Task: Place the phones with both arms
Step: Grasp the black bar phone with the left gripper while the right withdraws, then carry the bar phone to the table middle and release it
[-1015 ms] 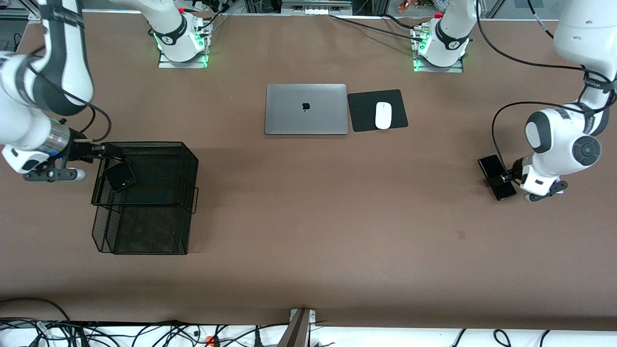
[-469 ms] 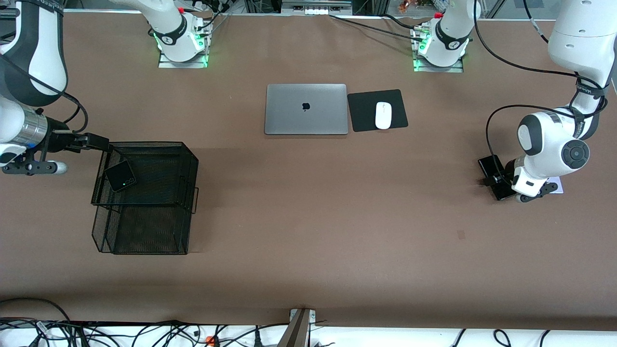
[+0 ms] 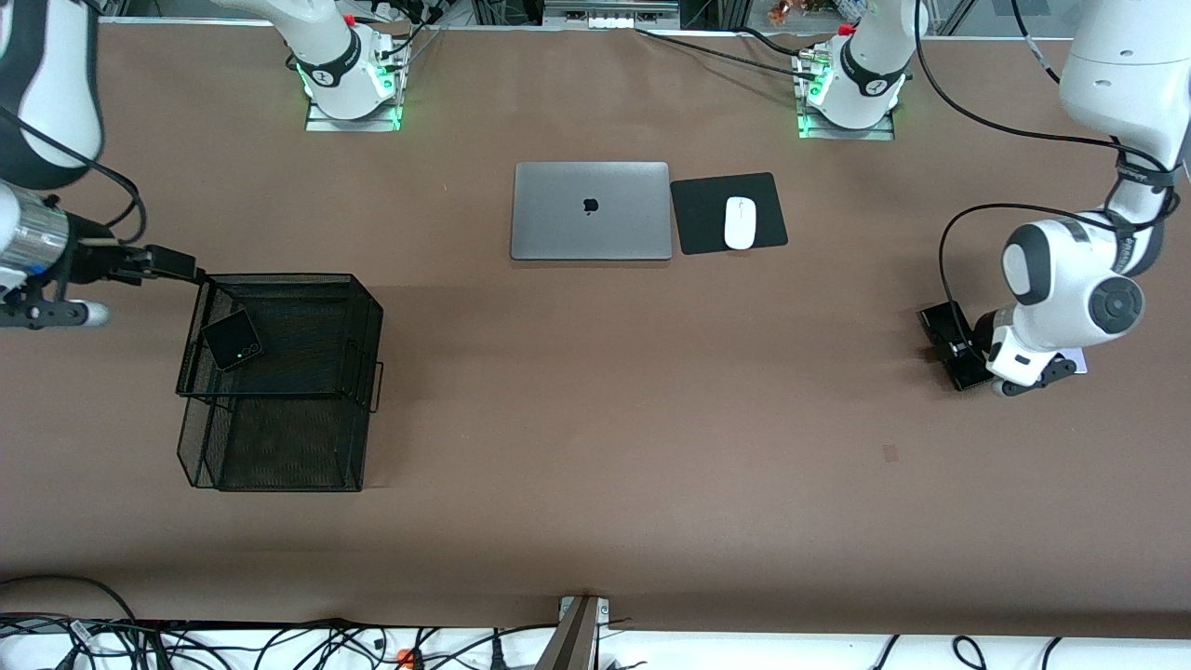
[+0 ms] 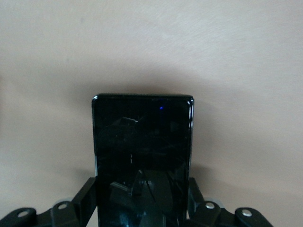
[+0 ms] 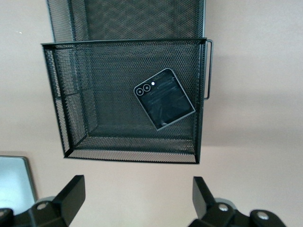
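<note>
Presently the left end effector (image 4: 142, 208) clamps the long slim black slab phone (image 4: 142, 156) on the tabletop (image 3: 595, 419); the right end effector (image 5: 137, 194), spread wide and holding nothing, hangs beside the black wire-mesh basket (image 5: 57, 94).

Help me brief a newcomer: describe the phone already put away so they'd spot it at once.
Find the black wire-mesh basket at the right arm's end of the table. In its upper tray lies a small square black flip phone, two camera rings at one corner. Another phone in view is a long slab, on the table in the left gripper.

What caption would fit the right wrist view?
Open right gripper above a mesh tray holding a black flip phone.
</note>
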### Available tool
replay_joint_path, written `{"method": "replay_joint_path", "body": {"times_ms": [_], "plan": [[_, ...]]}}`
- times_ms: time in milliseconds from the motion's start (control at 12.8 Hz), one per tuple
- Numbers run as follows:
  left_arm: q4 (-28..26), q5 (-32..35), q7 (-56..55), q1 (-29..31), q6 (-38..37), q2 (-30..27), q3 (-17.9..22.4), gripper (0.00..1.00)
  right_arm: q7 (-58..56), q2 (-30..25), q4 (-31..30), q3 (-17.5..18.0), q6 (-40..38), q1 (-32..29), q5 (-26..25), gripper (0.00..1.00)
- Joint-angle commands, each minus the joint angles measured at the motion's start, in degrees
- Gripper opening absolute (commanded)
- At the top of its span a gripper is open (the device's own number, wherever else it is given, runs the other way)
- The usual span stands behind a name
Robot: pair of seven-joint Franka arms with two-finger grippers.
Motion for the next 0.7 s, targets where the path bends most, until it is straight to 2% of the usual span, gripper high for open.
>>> {"method": "replay_joint_path", "body": {"times_ms": [0,78,234,390,625], "plan": [[11.95,-0.46,2.45,-0.87,-16.11,-1.08,-2.76,0.22,0.65,-5.10,0.40,-1.24,-2.15,-0.15,-1.03,1.00],[15.65,-0.46,2.36,-1.92,-20.17,-0.99,-5.04,0.22,0.65,-5.20,0.31,-1.24,-2.24,-0.15,-1.03,1.00],[19.11,-0.64,1.75,-6.73,-22.15,-0.64,-6.99,0.22,0.73,-4.67,0.40,-1.24,-1.63,-0.24,-1.38,1.00],[19.46,-1.25,1.57,-12.97,-21.45,0.67,-6.99,0.20,1.60,-4.32,0.40,-1.24,-1.62,-0.24,-2.43,1.00],[25.96,-1.69,0.26,-19.40,-21.18,5.76,-7.08,0.17,1.88,-4.23,0.40,-1.24,-2.15,-0.15,-3.22,1.00]]}}
